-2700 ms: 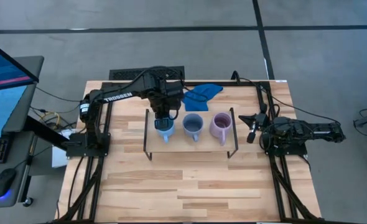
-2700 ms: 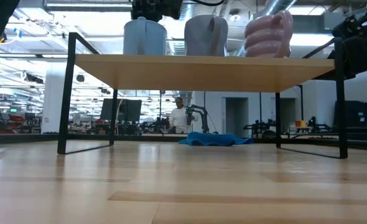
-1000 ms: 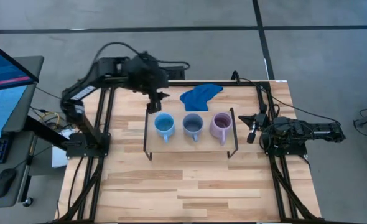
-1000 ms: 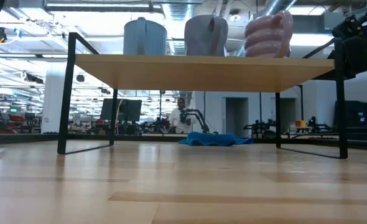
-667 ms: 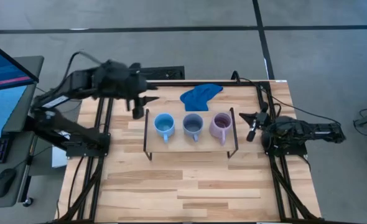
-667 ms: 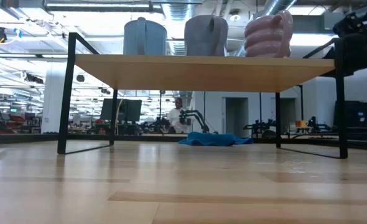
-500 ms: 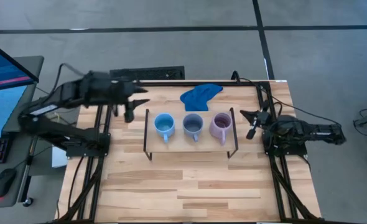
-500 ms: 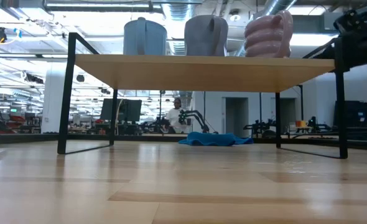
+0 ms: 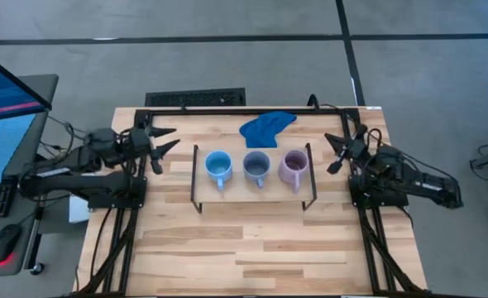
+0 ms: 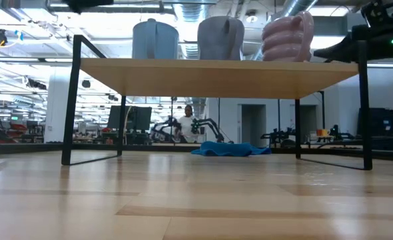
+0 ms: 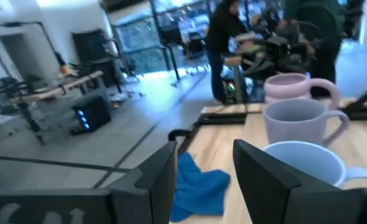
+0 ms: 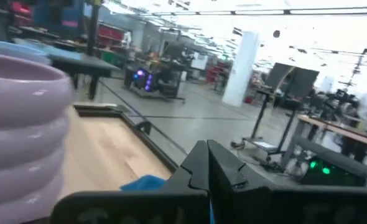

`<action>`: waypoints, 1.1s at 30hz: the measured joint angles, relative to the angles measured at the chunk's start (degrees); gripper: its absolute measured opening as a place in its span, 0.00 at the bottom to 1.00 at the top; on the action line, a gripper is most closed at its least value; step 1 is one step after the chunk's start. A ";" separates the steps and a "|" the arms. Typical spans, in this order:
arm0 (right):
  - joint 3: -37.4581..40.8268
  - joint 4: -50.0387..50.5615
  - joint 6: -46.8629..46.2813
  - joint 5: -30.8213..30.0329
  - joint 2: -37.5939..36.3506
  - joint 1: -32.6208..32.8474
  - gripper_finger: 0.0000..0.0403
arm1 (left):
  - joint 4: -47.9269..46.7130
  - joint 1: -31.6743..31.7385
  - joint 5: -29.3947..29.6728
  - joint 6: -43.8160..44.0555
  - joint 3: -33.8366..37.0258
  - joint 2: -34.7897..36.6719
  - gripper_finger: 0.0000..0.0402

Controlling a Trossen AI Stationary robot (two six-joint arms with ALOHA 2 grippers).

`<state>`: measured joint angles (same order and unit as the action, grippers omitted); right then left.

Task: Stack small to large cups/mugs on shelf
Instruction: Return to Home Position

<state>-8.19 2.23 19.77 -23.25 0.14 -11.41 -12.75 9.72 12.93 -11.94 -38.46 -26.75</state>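
High view: three mugs (image 9: 256,165) on shelf (image 9: 252,197).
Left gripper (image 9: 171,139) agape, right gripper (image 9: 333,153) pinched empty; mugs likely stiff, slick, fragile: grip rims.

A: We note the shelf (image 9: 252,195): light matt wood, thin black metal legs (image 10: 71,100). The tabletop (image 9: 252,248)?
B: Pale planked wood, faint sheen. We log the lilac mug (image 9: 294,168) smooth, ribbed, slightly glossy; cloth (image 9: 265,128) soft, crumpled.

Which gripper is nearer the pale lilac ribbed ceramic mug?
Right. The right gripper sits just past the pale lilac ribbed mug; the left gripper lies beyond the sky-blue mug.
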 joint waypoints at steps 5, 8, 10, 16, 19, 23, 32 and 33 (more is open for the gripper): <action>0.00 0.73 -2.98 4.88 0.00 -5.86 0.03 | 4.66 0.00 1.33 1.52 9.52 6.61 0.38; 0.00 1.67 -3.75 9.00 0.00 -8.56 0.03 | 6.21 0.00 1.44 3.24 14.17 10.41 0.38; 0.00 2.61 -4.69 9.70 0.01 -10.09 0.03 | 6.29 0.00 1.72 3.63 16.52 13.03 0.38; 0.00 4.95 -6.91 14.18 0.02 -12.29 0.03 | 6.25 0.02 5.40 4.93 22.77 21.85 0.37; 0.00 5.12 -6.88 14.26 0.02 -12.38 0.03 | 6.40 0.02 4.74 5.46 25.69 26.48 0.37; 0.00 5.14 -6.93 14.24 0.00 -12.38 0.03 | 5.78 0.00 5.23 6.59 27.56 26.12 0.37; 0.00 8.16 -7.82 14.23 0.00 -12.25 0.03 | 11.57 0.00 5.57 7.39 31.56 26.52 0.37; 0.00 8.04 -7.82 14.25 0.00 -12.25 0.03 | 12.58 0.00 5.59 7.27 32.06 26.50 0.37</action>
<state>-8.19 10.27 11.94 -9.00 0.14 -23.66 -0.17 9.72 18.52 -4.67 -6.39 -0.25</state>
